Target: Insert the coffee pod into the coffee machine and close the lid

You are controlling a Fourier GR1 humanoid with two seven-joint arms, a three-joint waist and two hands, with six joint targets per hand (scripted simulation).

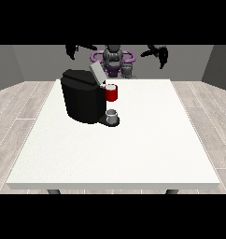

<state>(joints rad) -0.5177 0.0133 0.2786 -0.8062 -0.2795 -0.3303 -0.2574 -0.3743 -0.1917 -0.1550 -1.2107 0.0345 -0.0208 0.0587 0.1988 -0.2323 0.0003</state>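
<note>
Neither hand holds anything: the hand at the view's left and the one at the right hang raised behind the machine, fingers drooping slack. A grey cup sits at the machine's base. The lid is up. Nothing looks started; next comes reaching down for the pod.

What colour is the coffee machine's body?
Black, seen in the front view: the coffee machine stands on the white table.

I find no legible text, label, brand, number or sign; the boxy black coffee machine carries none; the large white table likewise.
</note>
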